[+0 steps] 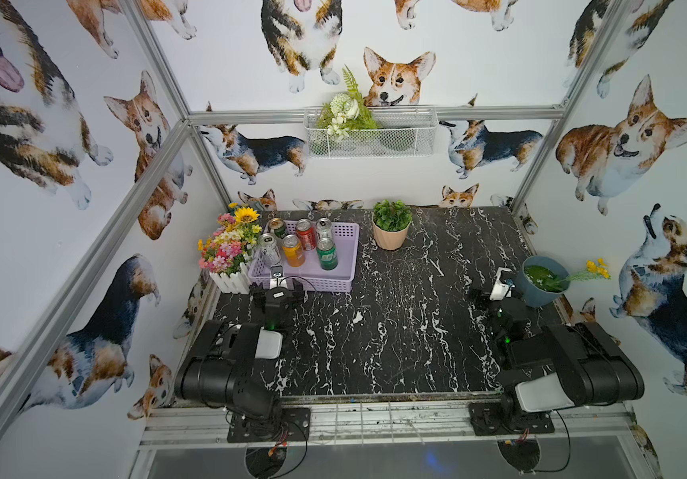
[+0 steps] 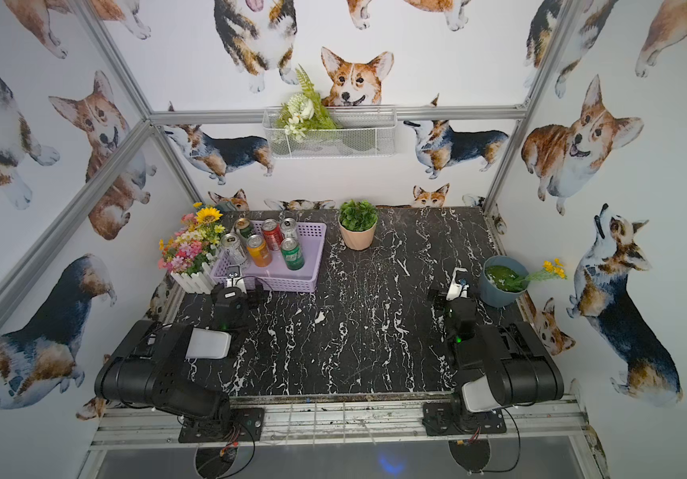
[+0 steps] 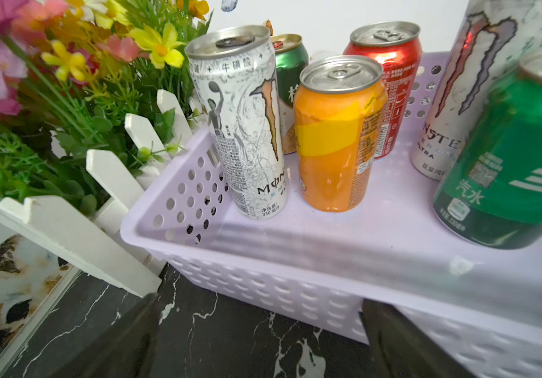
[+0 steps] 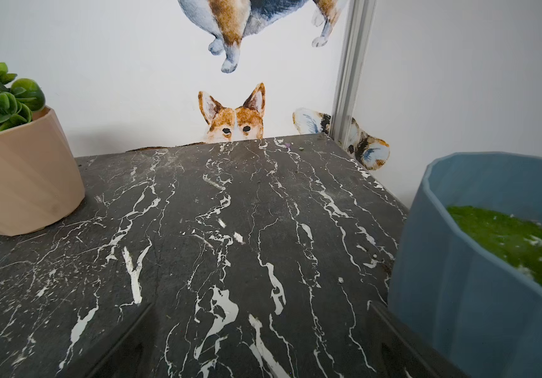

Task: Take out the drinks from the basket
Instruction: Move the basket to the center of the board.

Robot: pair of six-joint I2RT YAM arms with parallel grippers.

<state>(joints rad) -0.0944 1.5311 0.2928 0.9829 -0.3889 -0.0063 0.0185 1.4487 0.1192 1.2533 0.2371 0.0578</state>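
Note:
The lavender basket (image 1: 339, 269) sits at the table's far left in both top views (image 2: 306, 271), with six drinks upright inside. They are a green-and-gold can (image 1: 277, 227), a red can (image 1: 305, 234), a slim silver can (image 1: 324, 229), another slim silver can (image 1: 269, 249), an orange can (image 1: 293, 250) and a green can (image 1: 327, 254). In the left wrist view the nearer silver can (image 3: 240, 131) and the orange can (image 3: 335, 137) stand behind the basket's near wall (image 3: 279, 291). My left gripper (image 1: 277, 290) (image 3: 260, 340) hangs open just in front of that wall. My right gripper (image 1: 491, 295) (image 4: 263, 343) is open over bare table.
A white picket flower box (image 1: 230, 253) presses against the basket's left side. A beige plant pot (image 1: 391, 232) stands to the basket's right. A blue pot (image 1: 543, 282) sits close beside my right gripper. A white wire basket (image 1: 395, 137) hangs on the back wall.

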